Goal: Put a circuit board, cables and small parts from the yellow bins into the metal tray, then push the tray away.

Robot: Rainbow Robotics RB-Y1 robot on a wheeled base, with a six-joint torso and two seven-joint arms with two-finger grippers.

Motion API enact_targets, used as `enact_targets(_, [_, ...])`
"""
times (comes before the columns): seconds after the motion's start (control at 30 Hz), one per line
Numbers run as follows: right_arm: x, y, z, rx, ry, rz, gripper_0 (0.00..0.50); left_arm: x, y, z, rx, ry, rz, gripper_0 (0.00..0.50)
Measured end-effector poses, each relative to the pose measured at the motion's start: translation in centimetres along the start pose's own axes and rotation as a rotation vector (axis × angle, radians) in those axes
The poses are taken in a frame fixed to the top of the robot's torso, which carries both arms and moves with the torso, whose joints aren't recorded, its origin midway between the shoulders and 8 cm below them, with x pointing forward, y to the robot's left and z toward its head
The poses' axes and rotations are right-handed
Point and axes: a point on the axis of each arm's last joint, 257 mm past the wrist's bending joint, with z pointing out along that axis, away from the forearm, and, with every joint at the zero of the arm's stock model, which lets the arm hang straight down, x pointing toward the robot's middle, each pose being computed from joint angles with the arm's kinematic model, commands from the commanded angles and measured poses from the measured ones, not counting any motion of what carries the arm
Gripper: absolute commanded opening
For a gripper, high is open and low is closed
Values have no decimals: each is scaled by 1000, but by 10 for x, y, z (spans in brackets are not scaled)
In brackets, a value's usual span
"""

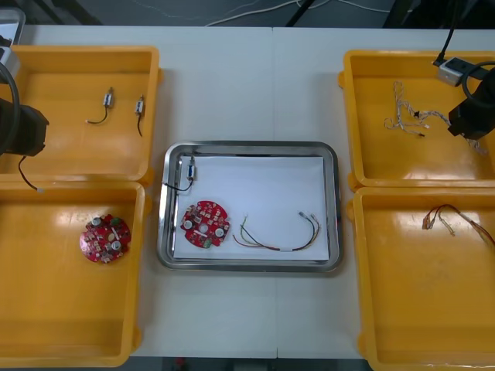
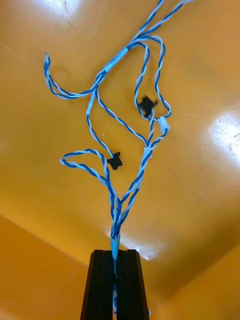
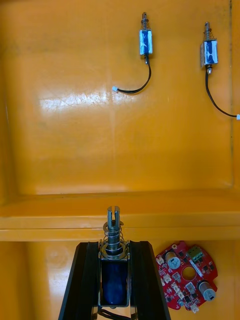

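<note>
Here, a small metal part (image 3: 114,280) is gripped by the left pincer (image 3: 114,245) at the wall between the far left yellow bin (image 3: 75,140) and the near left bin (image 3: 40,280). A blue and white cable (image 2: 117,220) is pinched by the closed right pincer (image 2: 116,256) over the far right bin (image 1: 371,154). A circuit board (image 1: 205,225) is seen in the metal tray (image 1: 247,145).

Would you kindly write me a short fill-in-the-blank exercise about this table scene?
1. The right gripper is shut on a twisted cable coloured blue and ____.
2. The left gripper is shut on a small metal part with a ____ wire.
3. The shiny metal tray holds exactly ____ round red circuit board.
4. The far yellow bin on the left holds ____ loose small metal parts.

Missing words: white, black, one, two.
</note>
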Motion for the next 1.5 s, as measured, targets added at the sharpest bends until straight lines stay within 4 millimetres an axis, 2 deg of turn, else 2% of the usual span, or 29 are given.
enact_targets(0.5, [4,17,-68,-22,29,-49,0,1,0,0,0,2,0,0])
enact_targets(0.77, [-20,19,-95,58,-33,-120,0,1,0,0,0,2,0,0])
enact_targets(1.0, [-37,29,-105,72,-78,-172,0,1,0,1,0,2,0,0])
enact_targets(1.17, [-59,53,-111,57,-134,-244,0,1,0,1,-1,2,-1,0])
enact_targets(1.5, [-106,144,-99,5,-195,-502,0,1,0,0,-1,2,-1,0])
